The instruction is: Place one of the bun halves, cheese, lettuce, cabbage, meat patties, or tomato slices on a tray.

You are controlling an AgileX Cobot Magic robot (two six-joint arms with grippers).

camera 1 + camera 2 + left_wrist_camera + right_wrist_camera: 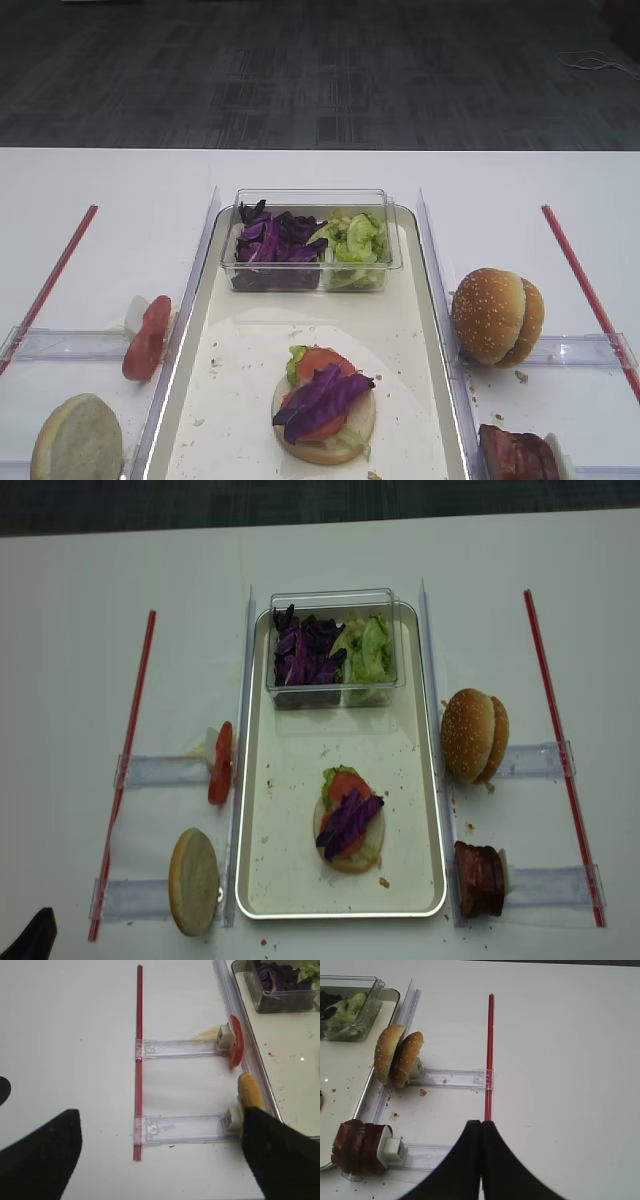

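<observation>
Tray (425,780) lies lengthwise down the middle of the white desk (80,630), well to the right of the left hand (160,1155) and to the left of the right hand (480,1160).

The left hand stands spread wide with nothing between its dark fingers (40,1160). Just ahead of its right finger a pale-faced bun half (194,880) stands on edge against a clear holder. Farther ahead, a tomato slice (221,763) stands on edge at the next holder. A red strip (125,770) runs along the desk ahead of this hand.

On the tray floor, a bottom bun (349,855) carries lettuce (329,776), a tomato slice and a strip of purple cabbage (350,818) on top. At the tray's far end a clear tub (335,600) holds purple cabbage on its left side and green lettuce on its right.

The right hand is closed, its two dark fingers (465,1160) pressed together with nothing between them. Ahead and to its left, meat patties (357,1146) stand on edge at a clear holder. Farther ahead, two sesame bun halves (397,1057) stand together at another holder, just outside the tray's rim. A second red strip (490,1055) runs straight ahead of this hand.
</observation>
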